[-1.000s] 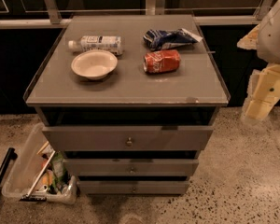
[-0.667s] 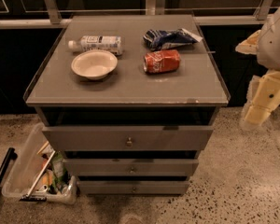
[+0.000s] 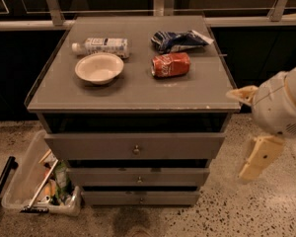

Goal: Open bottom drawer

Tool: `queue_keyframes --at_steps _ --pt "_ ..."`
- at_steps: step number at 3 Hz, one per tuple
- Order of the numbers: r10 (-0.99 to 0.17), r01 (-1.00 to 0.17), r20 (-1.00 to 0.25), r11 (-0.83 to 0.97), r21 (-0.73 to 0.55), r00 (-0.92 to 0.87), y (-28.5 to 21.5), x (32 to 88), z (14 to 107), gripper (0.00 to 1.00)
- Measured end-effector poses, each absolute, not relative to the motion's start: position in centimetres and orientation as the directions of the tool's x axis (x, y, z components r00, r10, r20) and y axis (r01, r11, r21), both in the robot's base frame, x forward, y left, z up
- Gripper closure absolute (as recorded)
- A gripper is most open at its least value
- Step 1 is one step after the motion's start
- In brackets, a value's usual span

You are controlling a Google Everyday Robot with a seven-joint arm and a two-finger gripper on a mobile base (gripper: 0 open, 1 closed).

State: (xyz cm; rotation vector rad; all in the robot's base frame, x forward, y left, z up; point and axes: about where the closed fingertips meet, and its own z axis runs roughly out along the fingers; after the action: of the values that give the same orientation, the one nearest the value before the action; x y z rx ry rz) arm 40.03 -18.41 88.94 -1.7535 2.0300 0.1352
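Note:
The grey cabinet (image 3: 133, 90) has three drawers. The bottom drawer (image 3: 108, 198) is the lowest slim grey front with a tiny round knob (image 3: 141, 199). It sits flush and closed under the middle drawer (image 3: 103, 177) and the taller top drawer (image 3: 89, 146). My gripper (image 3: 258, 161) hangs on the cream arm to the right of the cabinet, a little above the height of the cabinet top. It is clear of the cabinet and touches nothing.
On the cabinet top lie a white bowl (image 3: 99, 67), a plastic bottle (image 3: 101, 46), a red can (image 3: 170, 64) on its side and a blue snack bag (image 3: 180, 40). A clear bin of tools (image 3: 24, 191) stands on the speckled floor at the left. A dark rail wall runs behind.
My arm and gripper have come down and a little left, still a little above the height of the cabinet top. The drawers have not moved.

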Motion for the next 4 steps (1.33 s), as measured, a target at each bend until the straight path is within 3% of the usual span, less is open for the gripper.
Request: queue_keyframes --at_steps 2,4 --pt "-0.897 -0.976 -0.439 0.13 -0.176 -0.041 -15.5 37.0 78.5 0.0" --pt "-0.897 -0.975 -0.439 0.14 -0.173 -0.051 -14.7 37.6 75.4 0.0"
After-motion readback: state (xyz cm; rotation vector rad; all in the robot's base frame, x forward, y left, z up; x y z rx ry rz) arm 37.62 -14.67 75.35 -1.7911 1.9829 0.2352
